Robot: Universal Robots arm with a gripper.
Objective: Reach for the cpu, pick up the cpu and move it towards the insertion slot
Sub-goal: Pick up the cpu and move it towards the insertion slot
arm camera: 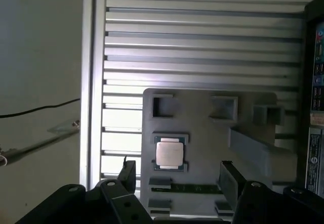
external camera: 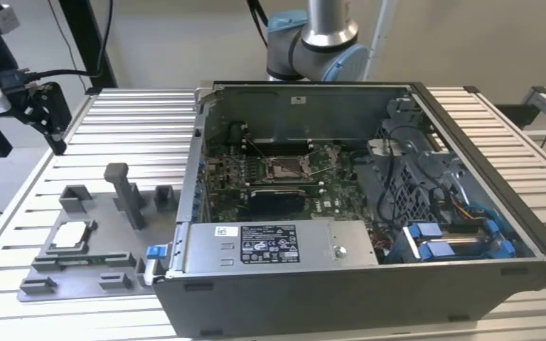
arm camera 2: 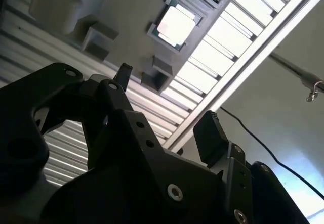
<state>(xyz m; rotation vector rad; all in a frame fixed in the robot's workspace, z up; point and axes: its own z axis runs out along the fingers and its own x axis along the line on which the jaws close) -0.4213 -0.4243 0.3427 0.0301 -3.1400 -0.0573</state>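
Gripper (external camera: 31, 152) empty, jaws spread wide, hanging above and outward of the grey fixture plate (external camera: 111, 249), on the side away from the computer case (external camera: 349, 298), part cut off by the exterior view's left edge. In the first wrist view the two black fingertips (arm camera: 226, 167) frame part of the plate from above, touching nothing. cpu (arm camera: 169, 153) lies flat, silvery face up, in a square nest on the plate near its outer edge, well apart from the gripper; in the second wrist view its face is washed out by glare. Around the cpu on the plate: small hollow blocks (arm camera: 161, 106), low blocks near the nest, and a tall upright post (external camera: 121, 192) between the nest and the case side of the plate. Plate rests on a slatted metal table (external camera: 131, 121). Case stands just beside the plate on the exterior view's right, open on top, its side wall and the labelled power supply (external camera: 264, 245) between the plate and the board inside. insertion slot (external camera: 287, 167) sits in the green board inside the case, well apart from the plate, metal frame showing; pin field and lever hard to make out. Black rectangle (external camera: 275, 204) just next to the slot on the power-supply side. Wires and blue parts (external camera: 443, 245) at the case end far from the plate. Arm base (external camera: 316, 42) behind the case, upper part cut off. A thin black cable (arm camera: 40, 110) runs on the floor beyond the table edge
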